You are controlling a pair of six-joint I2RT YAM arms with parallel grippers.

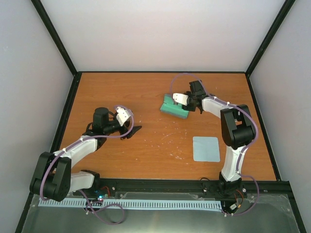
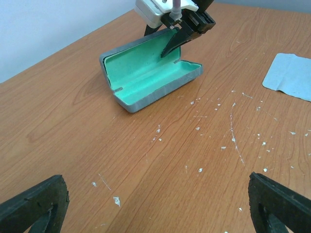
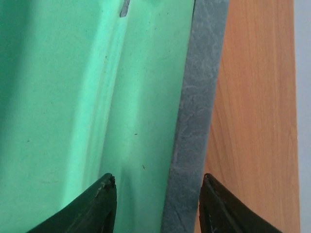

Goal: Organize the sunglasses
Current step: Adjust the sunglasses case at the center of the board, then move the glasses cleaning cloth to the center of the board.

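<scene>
The sunglasses are out of view in all three views. The oblong grey-blue case (image 1: 174, 108) lies open on the table, and its green inside (image 2: 146, 77) holds nothing. My right gripper (image 1: 190, 103) hovers at the case's far side (image 2: 177, 41). Seen from its wrist, it is open (image 3: 158, 187), one fingertip over the green lining (image 3: 97, 97) and the other past the grey rim (image 3: 199, 97), not touching either. My left gripper (image 1: 130, 131) is wide open high over bare wood (image 2: 158, 208), well short of the case.
A flat pale blue cloth (image 1: 206, 148) lies on the table at the right, near the right arm's base (image 2: 290, 76). Small white flecks are scattered over the wood between the case and my left gripper. Black rails border the tabletop.
</scene>
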